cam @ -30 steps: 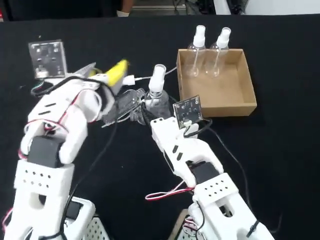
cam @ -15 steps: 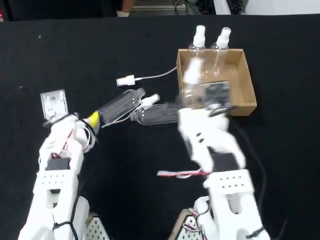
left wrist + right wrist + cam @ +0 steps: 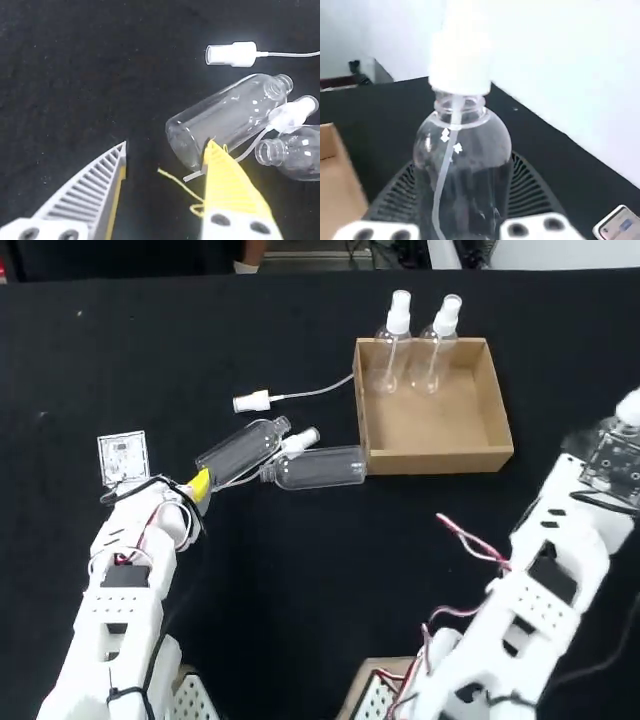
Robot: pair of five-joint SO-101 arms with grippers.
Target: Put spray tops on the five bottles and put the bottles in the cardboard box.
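My right gripper [image 3: 462,200] is shut on a clear bottle [image 3: 462,150] that stands upright with a white spray top [image 3: 460,65] on it. In the high view this bottle [image 3: 628,412] is held at the far right, to the right of the cardboard box [image 3: 495,400]. Two capped bottles [image 3: 397,340] stand in the box's far side. Two open bottles [image 3: 240,448] [image 3: 315,468] lie left of the box, with one loose spray top [image 3: 252,400] behind them and another [image 3: 300,438] between them. My left gripper [image 3: 166,145] is open just short of the nearer lying bottle [image 3: 225,120].
The table is covered in black cloth [image 3: 300,570]. The loose spray top's thin tube [image 3: 315,392] runs toward the box's left wall. A short yellow thread [image 3: 175,180] lies between the left fingers. A red and white cable [image 3: 470,540] hangs off the right arm.
The right arm has carried the capped bottle from the middle, past the box, to the far right. The left arm has come down low, just short of the lying bottles.
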